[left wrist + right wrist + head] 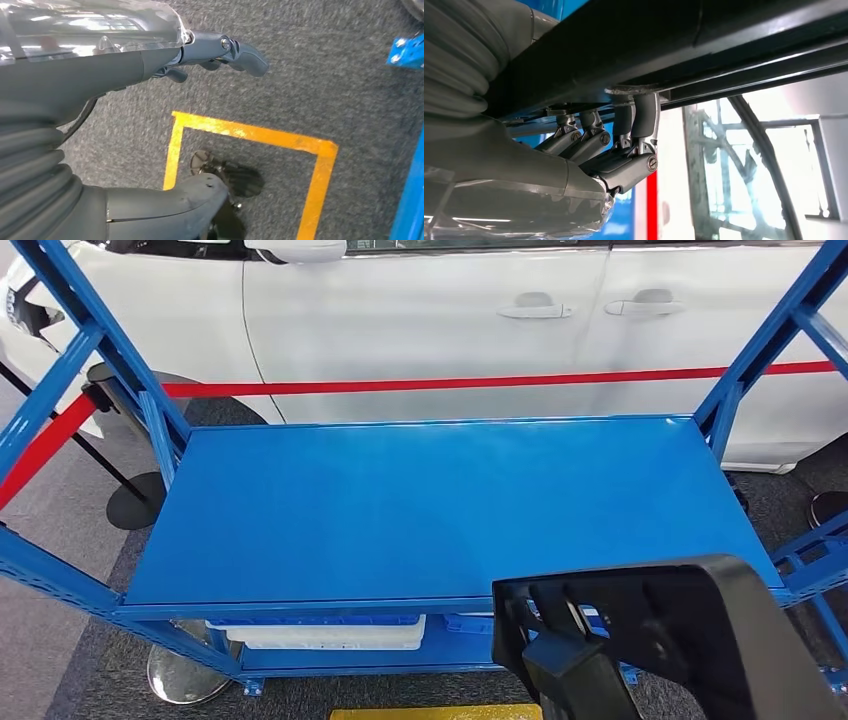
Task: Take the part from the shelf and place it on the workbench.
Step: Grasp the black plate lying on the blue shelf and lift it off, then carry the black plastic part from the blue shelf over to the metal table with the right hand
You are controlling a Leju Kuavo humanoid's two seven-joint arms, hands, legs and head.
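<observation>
Part (690, 630): black, angular, moulded piece with ribs and openings on its near side. Held in front of the near right corner of the blue workbench (440, 510), overlapping that corner and the near edge in the head view; not resting on the top surface.

Right hand (609, 155): fingers (644, 115) hooked up and curled over a dark edge of the part, grasping it. The part runs as a broad black band across the right wrist view.

Left hand (215, 55): hangs over the floor, holding nothing. One finger extends straight; others curl loosely beneath it. Thumb apart from the fingers, released.

Workbench: flat blue steel top on a blue frame with slanted braces at both ends. Lower shelf beneath the near edge carries a white tray (330, 635) with a blue bin on top of it.

Floor: dark grey carpet (310, 75) with a yellow taped corner marking (250, 135) below the left hand.

Background: white car (480, 330) beyond the far edge of the workbench, side doors and handles facing. Red barrier belt (450, 383) stretched between car and workbench, carried by a black post with round base (135, 502) off the far left corner.
</observation>
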